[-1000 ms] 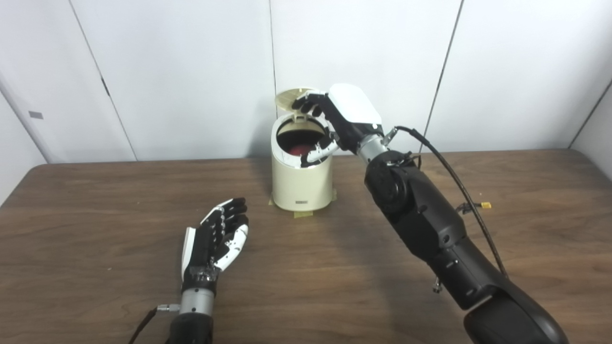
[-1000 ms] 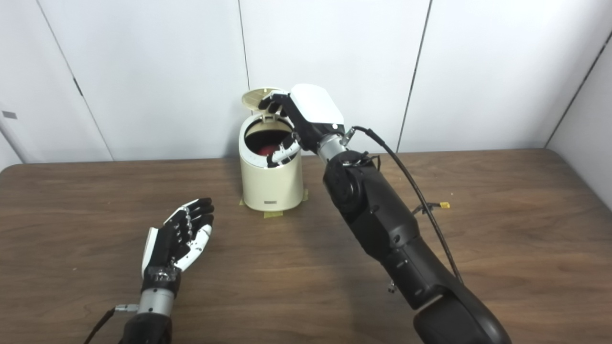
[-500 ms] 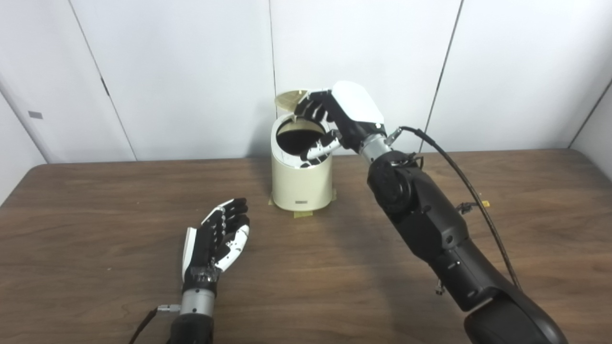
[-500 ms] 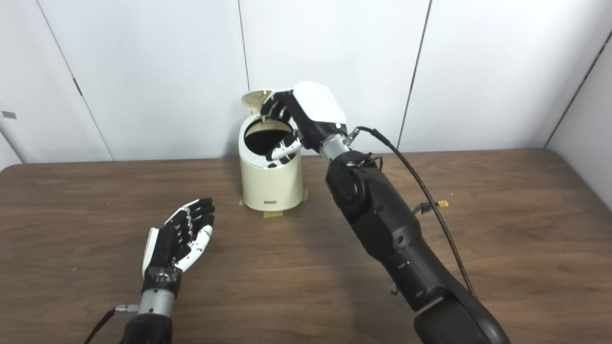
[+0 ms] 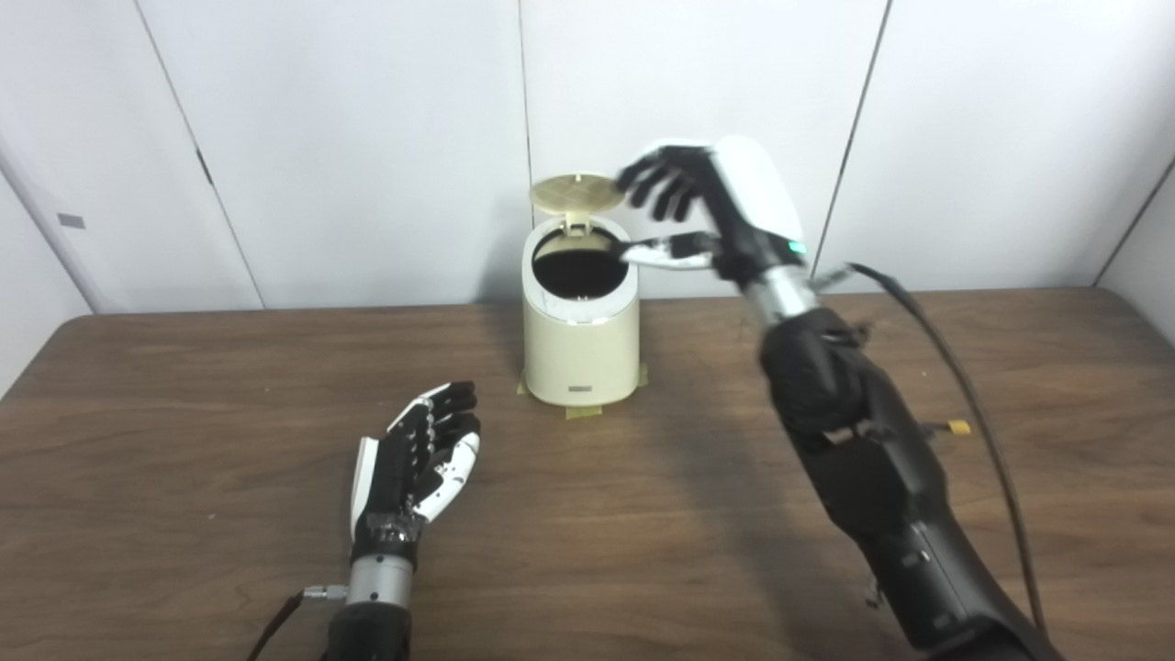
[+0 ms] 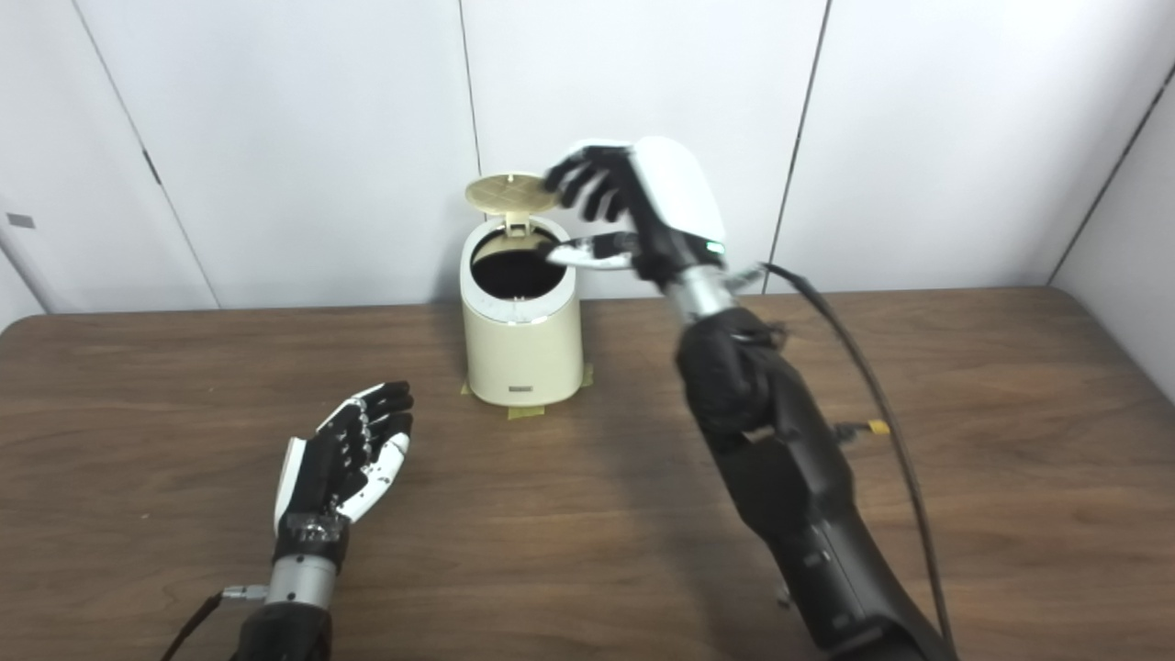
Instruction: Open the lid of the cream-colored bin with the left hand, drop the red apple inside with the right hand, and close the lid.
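My right hand (image 5: pixel 711 207) is up in the air just right of the bin's mouth, fingers (image 5: pixel 654 182) spread apart w/ nothing in them, thumb sticking out toward the bin's rim. It's motion-blurred, so I can't tell if the thumb tip touches the rim or just hangs over it. Fingertips are close to the raised lid (image 5: pixel 576 192), touching or not I can't tell. White back shell of the hand faces up and right; forearm runs down to the bottom right corner, black cable looping alongside it.

My left hand (image 5: pixel 413 459) lies low over the bench (image 5: pixel 184 441) at front left, palm turned up and inward, fingers loosely extended and a bit apart, holding nothing. It's well apart from the bin.

Cream-colored bin (image 5: pixel 581 335) stands upright at mid-bench near the back edge, close to the white wall panels. Lid is tipped up on its hinge at the back, ribbed underside facing me. Opening (image 6: pixel 512 271) looks dark; I can't make out the red apple in either view, so can't confirm it from here. Bits of yellowish tape (image 5: pixel 582 411) show at the bin's base. Small label on the bin's lower front, too small to read. A small yellow connector (image 5: pixel 957 427) sits by the cable, right of my right arm.
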